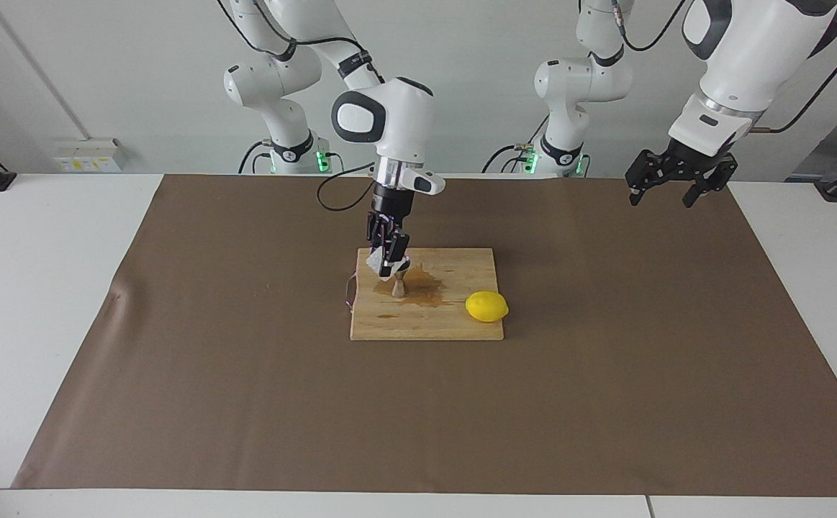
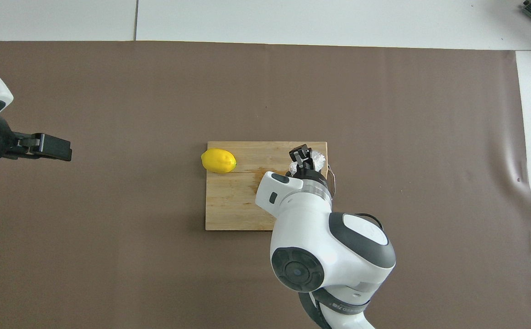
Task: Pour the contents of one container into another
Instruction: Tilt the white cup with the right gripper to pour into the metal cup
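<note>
Presently, your right gripper (image 1: 388, 265) clenches the tilted glass cup (image 1: 378, 260) above the steel jigger (image 1: 398, 284), which stands near the cutting board's (image 1: 461, 324) edge toward the right arm's end. Cup: probably light, slippery, fragile; grip its wall. Left gripper (image 1: 670, 188) waits, released.

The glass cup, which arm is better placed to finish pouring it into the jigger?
The right. Its gripper already holds the glass cup tilted over the jigger on the cutting board. The left gripper waits open over the mat, away from the board.
</note>
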Controlling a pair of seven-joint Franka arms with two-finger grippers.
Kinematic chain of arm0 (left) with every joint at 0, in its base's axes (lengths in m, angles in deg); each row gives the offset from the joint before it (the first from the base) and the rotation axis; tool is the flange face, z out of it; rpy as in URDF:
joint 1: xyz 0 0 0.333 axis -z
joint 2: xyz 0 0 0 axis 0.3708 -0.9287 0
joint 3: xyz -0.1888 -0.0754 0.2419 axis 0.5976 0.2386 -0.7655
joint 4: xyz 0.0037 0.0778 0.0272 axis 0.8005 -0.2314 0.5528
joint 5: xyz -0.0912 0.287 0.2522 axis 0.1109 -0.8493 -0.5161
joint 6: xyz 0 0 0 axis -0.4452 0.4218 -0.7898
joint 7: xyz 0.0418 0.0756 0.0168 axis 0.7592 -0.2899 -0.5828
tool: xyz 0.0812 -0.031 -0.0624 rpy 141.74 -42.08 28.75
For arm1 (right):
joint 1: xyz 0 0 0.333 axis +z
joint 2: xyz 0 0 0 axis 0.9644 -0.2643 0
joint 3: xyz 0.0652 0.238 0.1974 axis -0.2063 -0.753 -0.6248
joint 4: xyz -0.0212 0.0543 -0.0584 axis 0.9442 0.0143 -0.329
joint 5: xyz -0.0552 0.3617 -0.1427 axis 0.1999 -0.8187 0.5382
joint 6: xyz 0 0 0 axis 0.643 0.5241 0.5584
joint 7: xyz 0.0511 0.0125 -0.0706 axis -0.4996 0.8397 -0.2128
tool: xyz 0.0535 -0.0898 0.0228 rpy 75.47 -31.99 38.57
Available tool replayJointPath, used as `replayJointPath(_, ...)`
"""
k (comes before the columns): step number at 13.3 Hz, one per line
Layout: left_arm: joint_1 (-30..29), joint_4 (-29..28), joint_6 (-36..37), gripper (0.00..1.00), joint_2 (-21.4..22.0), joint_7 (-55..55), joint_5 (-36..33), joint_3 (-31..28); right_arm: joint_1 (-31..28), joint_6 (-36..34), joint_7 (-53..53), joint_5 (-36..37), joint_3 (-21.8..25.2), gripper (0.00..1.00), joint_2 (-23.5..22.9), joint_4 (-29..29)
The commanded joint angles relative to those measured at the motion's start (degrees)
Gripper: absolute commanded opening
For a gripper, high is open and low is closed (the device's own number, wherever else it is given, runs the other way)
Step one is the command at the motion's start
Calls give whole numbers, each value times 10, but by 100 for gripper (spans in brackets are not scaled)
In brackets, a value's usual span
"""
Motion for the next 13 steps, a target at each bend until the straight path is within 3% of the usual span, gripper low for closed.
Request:
replayJointPath(1,-1,-12,-8,100,10,3,-3,-1,-6,15,-15,37,-2,0,18,-25)
replayJointPath(8,-1,-12,-8,100,10,3,-3,-1,-5,8,-18,59,-2,0,24,-33)
replayJointPath(13,-1,-12,-8,100,10,3,-3,-1,-4,-5,-44,2,-4,0,42,-28)
